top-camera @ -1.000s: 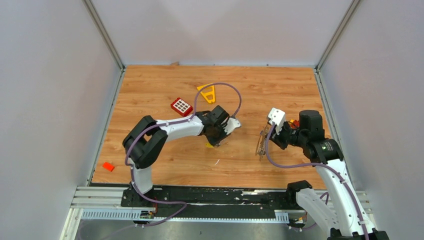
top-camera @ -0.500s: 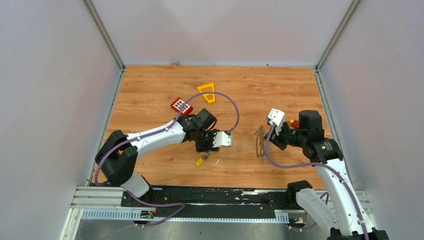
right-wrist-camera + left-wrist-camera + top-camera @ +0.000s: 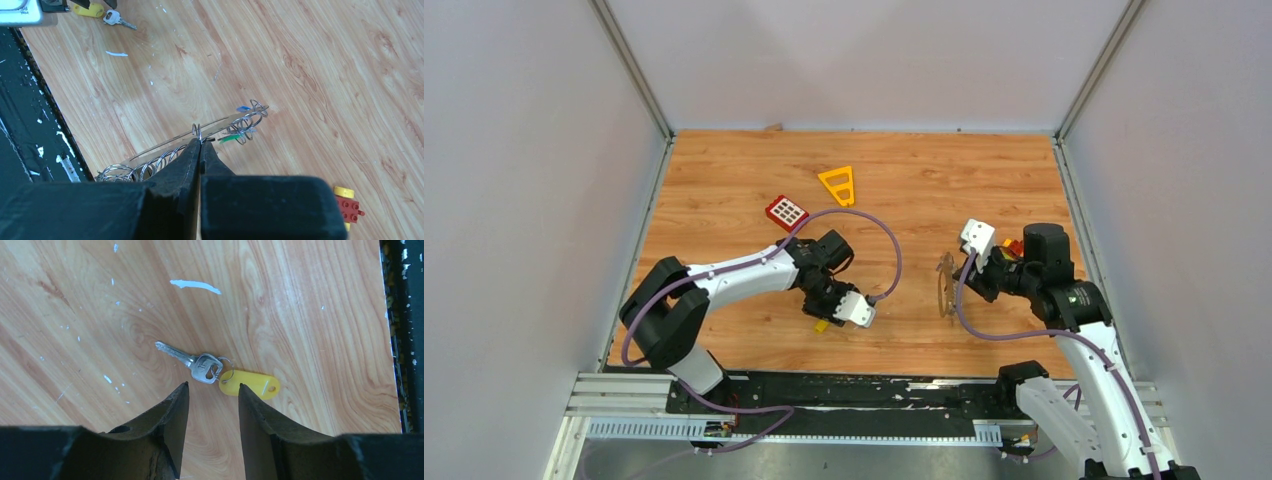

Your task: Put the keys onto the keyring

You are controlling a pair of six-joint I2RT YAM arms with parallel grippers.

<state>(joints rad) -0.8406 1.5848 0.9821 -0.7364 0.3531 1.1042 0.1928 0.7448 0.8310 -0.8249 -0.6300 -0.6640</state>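
On the left, our left gripper (image 3: 213,386) hangs low over the table (image 3: 724,190) with its jaws part-way apart and nothing between them. Just past its fingertips lies the yellow-tagged key (image 3: 204,369), flat on the wood near the table's front edge, with its blade pointing away from the tag and a small split ring joining the two.

Well apart to the right, our right gripper (image 3: 200,141) is pinched tight on the keyring (image 3: 225,122) and holds it up on edge. We can make out small blue and green tags among the wire loops already on it. A red and yellow toy brick (image 3: 347,202) sits beyond, out of the way.

The pick is the risky part, we judge. The key lies flat, so the fingers must nearly touch the wood, and a slightly wrong descent would land a finger on the metal and skate it away. Closing on the tag alone would leave the key dangling and hard to thread. At the hand-off, the right pinch grips only thin wire — a sideways push could twist the keyring in the jaws.
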